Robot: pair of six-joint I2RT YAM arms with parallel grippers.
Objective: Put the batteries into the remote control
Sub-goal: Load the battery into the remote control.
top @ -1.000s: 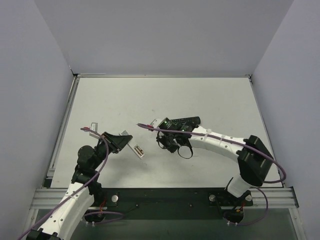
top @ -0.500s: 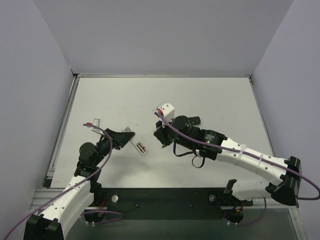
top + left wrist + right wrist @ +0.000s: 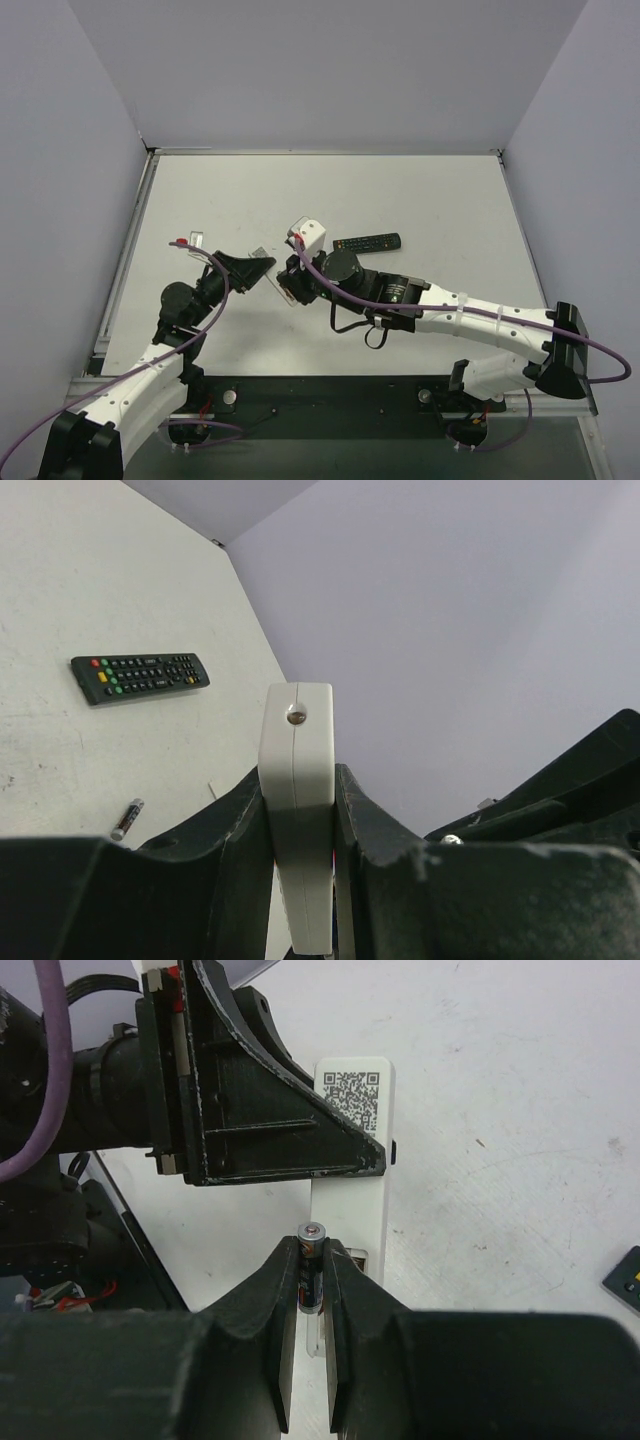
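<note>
My left gripper [image 3: 264, 270] is shut on the small white remote control [image 3: 296, 730] and holds it roughly flat above the table. In the right wrist view the remote's back [image 3: 352, 1160] faces up, with a QR label and an open slot near my fingers. My right gripper [image 3: 312, 1252] is shut on one dark battery [image 3: 312, 1233], upright between the fingers, right over the remote's near end. From above, the right gripper [image 3: 294, 282] sits against the remote beside the left gripper. A second battery [image 3: 127, 819] lies on the table.
The long black remote [image 3: 367, 242] lies on the table behind the right arm; it also shows in the left wrist view [image 3: 140, 674]. Grey walls stand at the back and on both sides.
The right arm has swung left from beside the black remote to the white remote. The left gripper has moved the white remote a little to the right.
</note>
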